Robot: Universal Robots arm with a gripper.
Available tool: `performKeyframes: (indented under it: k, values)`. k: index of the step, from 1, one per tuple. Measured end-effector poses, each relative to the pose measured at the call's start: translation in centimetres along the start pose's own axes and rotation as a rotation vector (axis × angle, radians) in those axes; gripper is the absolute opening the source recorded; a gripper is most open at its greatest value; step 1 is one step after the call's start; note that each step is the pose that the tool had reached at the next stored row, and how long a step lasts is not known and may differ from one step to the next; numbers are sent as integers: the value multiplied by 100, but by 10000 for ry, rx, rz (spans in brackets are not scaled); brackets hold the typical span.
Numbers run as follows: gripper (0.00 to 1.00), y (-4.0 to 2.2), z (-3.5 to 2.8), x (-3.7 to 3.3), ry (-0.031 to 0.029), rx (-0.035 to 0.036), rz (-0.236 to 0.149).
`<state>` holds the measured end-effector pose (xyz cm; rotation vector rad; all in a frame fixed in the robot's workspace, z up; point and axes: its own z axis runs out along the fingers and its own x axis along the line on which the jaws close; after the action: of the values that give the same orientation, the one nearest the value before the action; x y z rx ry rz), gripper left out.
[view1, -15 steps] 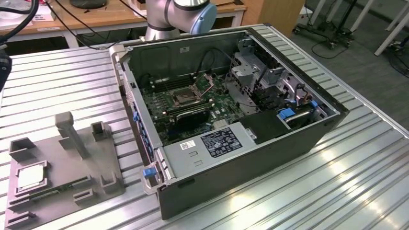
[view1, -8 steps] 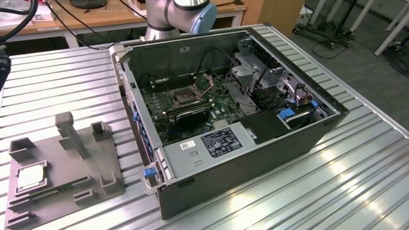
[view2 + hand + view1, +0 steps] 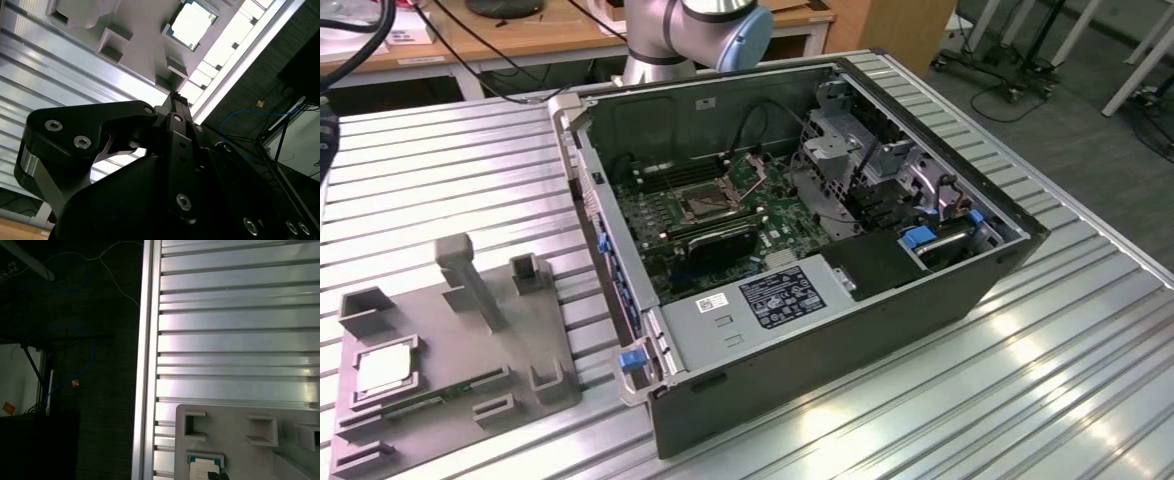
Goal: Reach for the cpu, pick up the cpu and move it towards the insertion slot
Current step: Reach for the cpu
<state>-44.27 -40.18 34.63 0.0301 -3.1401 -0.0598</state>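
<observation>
The fingers (image 3: 176,100), spread or closed I cannot tell, hang short of the cpu (image 3: 192,24), which lies ahead of them in the recess of the grey tray (image 3: 142,22) on the bench (image 3: 50,65), well apart from the insertion slot (image 3: 703,205) in the open case (image 3: 854,330): reach unfinished, pickup and transfer not yet done.
</observation>
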Motion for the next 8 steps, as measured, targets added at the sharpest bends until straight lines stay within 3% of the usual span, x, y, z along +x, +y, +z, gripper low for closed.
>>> performKeyframes:
  k: [8]
  values:
    - [11,-2,8,27,1,1,0]
